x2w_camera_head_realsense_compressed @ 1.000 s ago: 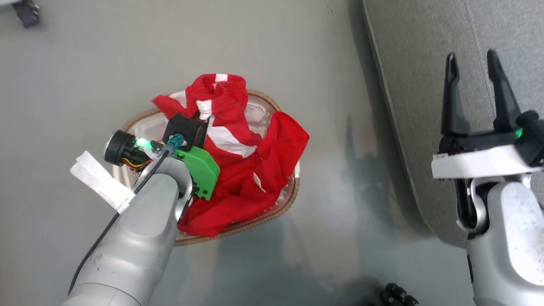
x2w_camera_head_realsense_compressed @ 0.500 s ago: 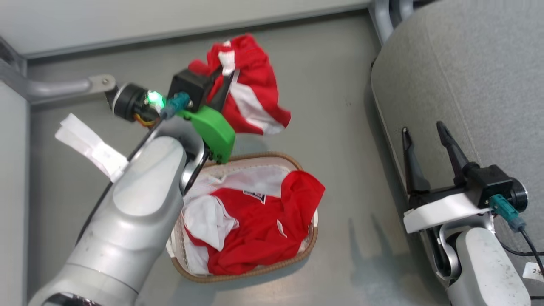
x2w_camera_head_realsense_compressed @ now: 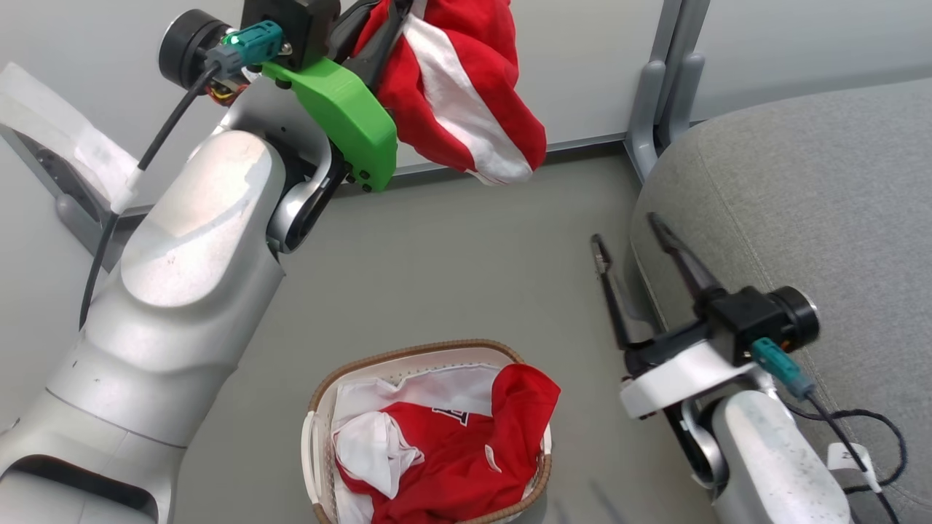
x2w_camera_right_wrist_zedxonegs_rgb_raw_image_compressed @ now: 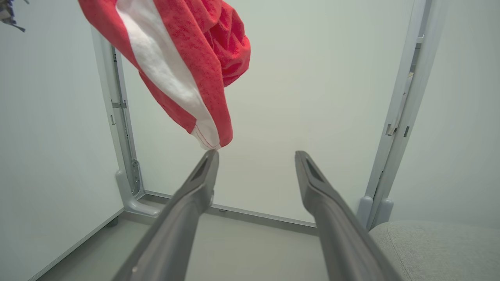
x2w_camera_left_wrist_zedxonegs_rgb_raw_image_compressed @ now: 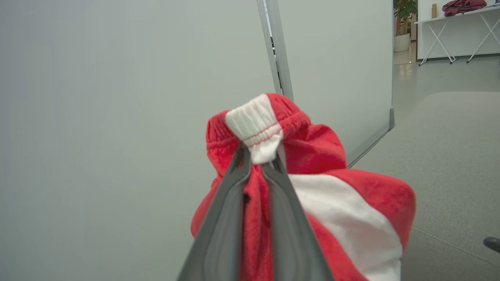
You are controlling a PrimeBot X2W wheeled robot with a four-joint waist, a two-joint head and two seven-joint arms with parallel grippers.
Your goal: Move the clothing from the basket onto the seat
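The left gripper [x2w_camera_left_wrist_zedxonegs_rgb_raw_image_compressed: 259, 154] is clamping the white elastic waistband of a red garment [x2w_camera_head_realsense_compressed: 466, 94] with a white stripe, holding it high at the far side, just left of the middle, well above the grey floor [x2w_camera_head_realsense_compressed: 437, 276], the cloth hanging loose below the closed jaws. The right gripper [x2w_camera_head_realsense_compressed: 625, 229] is hovering with its jaws standing apart, holding nothing, just beside the left edge of the grey seat [x2w_camera_head_realsense_compressed: 815, 218] at the right. The basket [x2w_camera_head_realsense_compressed: 437, 344] is sitting on the floor in the near middle, apart from the seat, with more red clothing [x2w_camera_head_realsense_compressed: 451, 466] lying bunched in it over its white liner [x2w_camera_head_realsense_compressed: 444, 382].
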